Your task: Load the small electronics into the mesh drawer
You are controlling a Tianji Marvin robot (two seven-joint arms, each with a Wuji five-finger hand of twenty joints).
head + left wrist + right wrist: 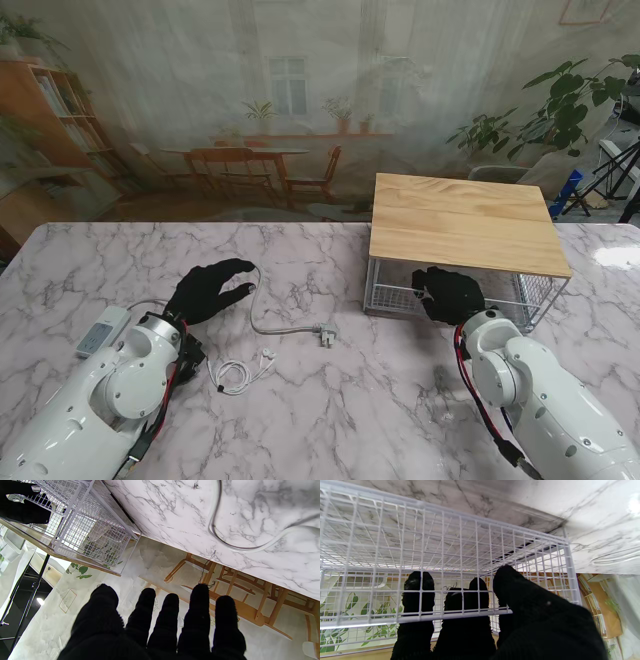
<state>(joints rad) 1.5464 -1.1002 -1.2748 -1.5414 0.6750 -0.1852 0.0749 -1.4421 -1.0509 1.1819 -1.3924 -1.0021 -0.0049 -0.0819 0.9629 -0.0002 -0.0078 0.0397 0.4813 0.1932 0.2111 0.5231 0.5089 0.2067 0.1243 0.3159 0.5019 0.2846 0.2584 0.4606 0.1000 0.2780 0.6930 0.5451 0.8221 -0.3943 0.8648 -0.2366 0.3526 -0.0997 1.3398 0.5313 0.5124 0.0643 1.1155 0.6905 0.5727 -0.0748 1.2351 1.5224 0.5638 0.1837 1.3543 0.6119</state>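
Here the right robot hand (480, 620) hooks the white wire-mesh drawer (460, 562) front, seemingly gripping; slipping fingers (416, 597) could jam it. Left robot hand (205, 290) hovers open.

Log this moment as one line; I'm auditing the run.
right hand: fingers hooked over mesh drawer front | left hand: open, beside charging cable | earphones: on table

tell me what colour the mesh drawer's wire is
White; the mesh drawer shows it best in the right wrist view.

White mesh drawer (520, 295) under a wooden top, gear loose on the marble.
Right fingers (417, 597) hook its front rail; grey charger cable (285, 322) curls just past left fingertips (243, 266), earbuds (240, 372) nearer me.
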